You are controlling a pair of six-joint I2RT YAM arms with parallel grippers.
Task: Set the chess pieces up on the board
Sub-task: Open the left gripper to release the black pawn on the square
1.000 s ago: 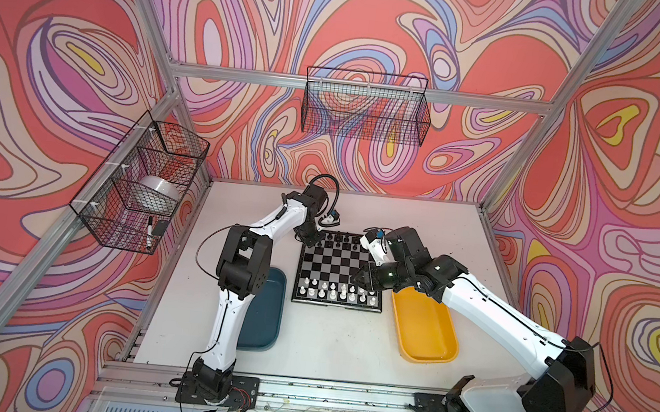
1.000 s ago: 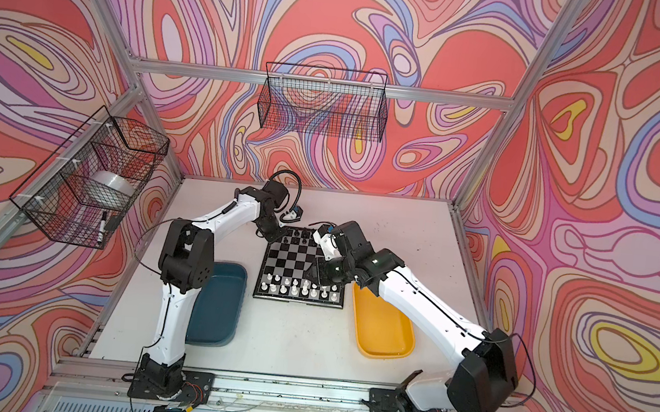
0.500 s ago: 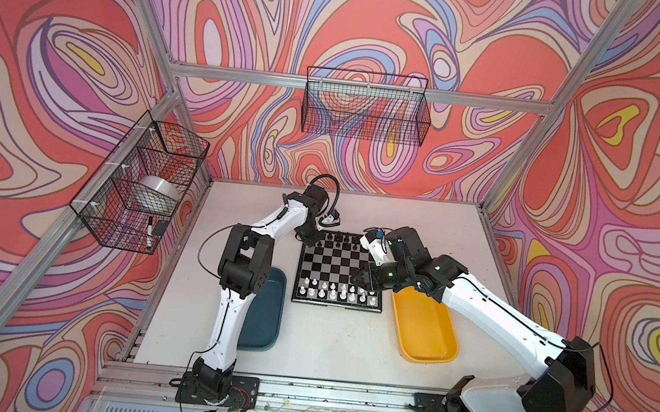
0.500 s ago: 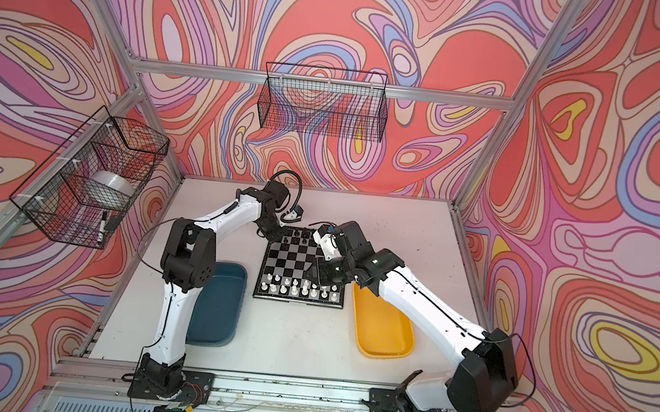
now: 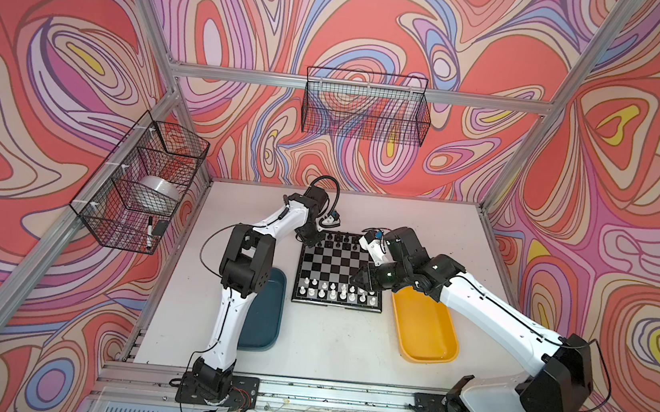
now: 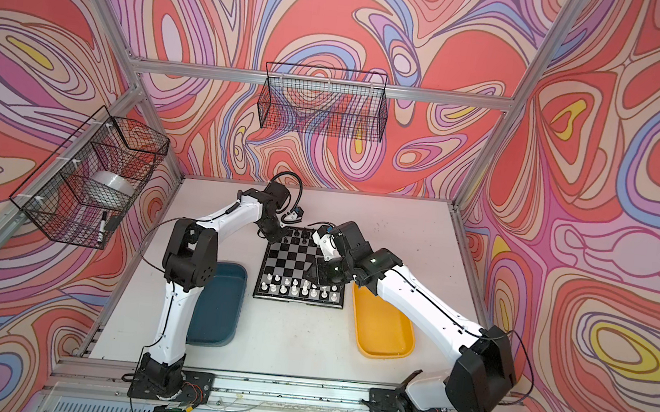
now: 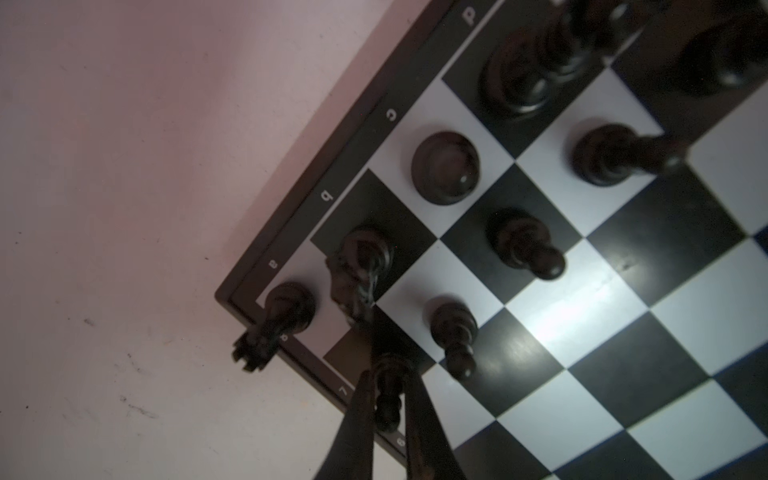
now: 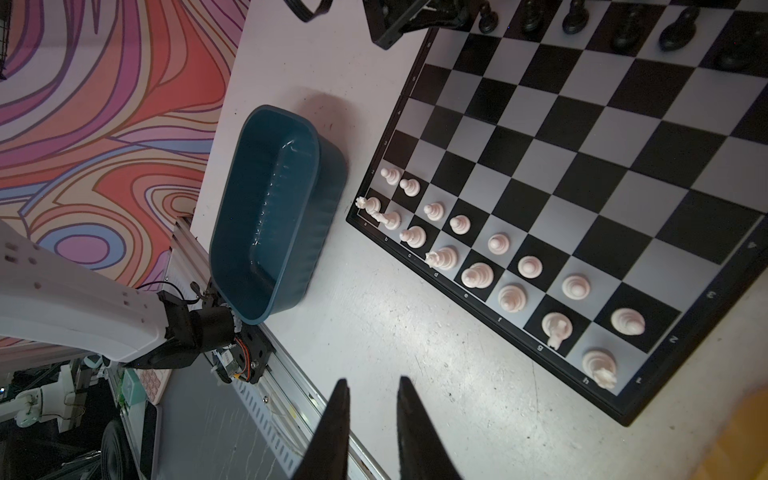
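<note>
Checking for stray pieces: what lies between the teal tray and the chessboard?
Nothing: only a bare strip of white table separates the teal tray from the chessboard, clearest in the right wrist view.

Teal oblong plastic tray (image 5: pixel 275 293) on the left, yellow oblong plastic tray (image 5: pixel 425 334) on the right, both on the white tabletop (image 5: pixel 326 340); black wire wall basket (image 5: pixel 110 209) holds a white bowl.
</note>
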